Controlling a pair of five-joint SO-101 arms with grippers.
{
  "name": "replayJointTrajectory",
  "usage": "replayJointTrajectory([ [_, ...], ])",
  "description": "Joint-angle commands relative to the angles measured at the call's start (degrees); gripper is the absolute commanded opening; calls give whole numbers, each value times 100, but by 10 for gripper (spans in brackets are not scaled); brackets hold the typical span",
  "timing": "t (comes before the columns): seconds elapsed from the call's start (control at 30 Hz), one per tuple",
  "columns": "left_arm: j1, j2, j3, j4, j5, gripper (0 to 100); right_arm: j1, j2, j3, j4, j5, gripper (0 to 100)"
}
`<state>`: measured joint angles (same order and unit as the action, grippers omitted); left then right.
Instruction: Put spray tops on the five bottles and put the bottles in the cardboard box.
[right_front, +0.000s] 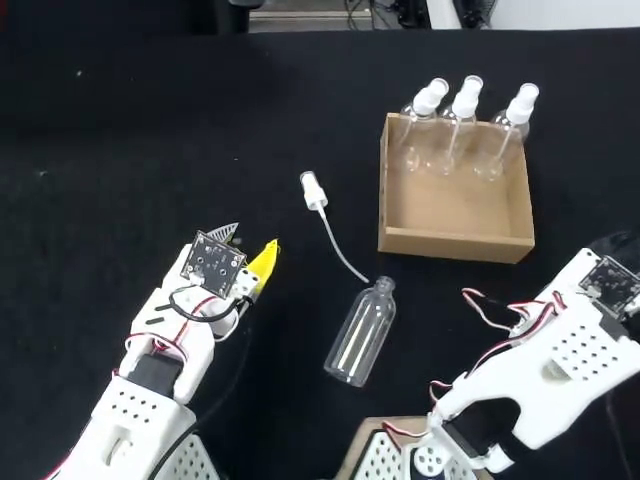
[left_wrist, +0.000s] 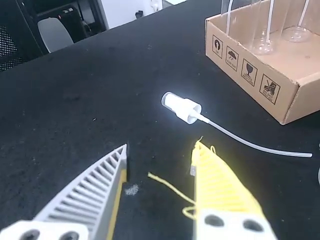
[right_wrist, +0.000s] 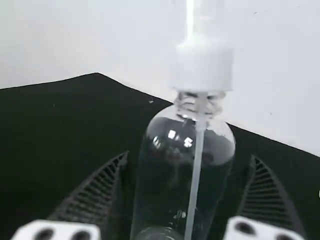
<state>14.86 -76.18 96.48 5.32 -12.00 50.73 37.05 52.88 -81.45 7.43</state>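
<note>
Left gripper (left_wrist: 161, 146) is low over the table, fingers well apart, holding nothing. Just beyond it lies the loose spray top (right_front: 314, 190), whose tube runs toward the neck of the uncapped bottle (right_front: 362, 332) lying on its side. Far right is the cardboard box (right_front: 455, 243), with three topped bottles (right_front: 455, 130) along its far wall. Right gripper (right_wrist: 189, 157) has its fingers spread around a topped bottle (right_wrist: 180, 165), not gripping it. That bottle's base is cut off.

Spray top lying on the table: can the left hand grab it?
Probably yes. The spray top lies just ahead of the open left hand, and nothing stands between them.
</note>
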Motion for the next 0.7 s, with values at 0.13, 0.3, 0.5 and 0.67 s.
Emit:
replayJointTrajectory([
  [0.13, 31, -62, 136, 0, -9, 205, 53, -1033, 400, -53, 18, 292],
  [0.3, 31, -62, 136, 9, -9, 205, 53, -1367, 444, 18, 26, 292],
  [0.5, 31, -62, 136, 9, -9, 205, 53, -1411, -127, 1284, 9, 292],
  [0.67, 31, -62, 136, 9, -9, 205, 62, -1420, -409, 1916, 9, 290],
])
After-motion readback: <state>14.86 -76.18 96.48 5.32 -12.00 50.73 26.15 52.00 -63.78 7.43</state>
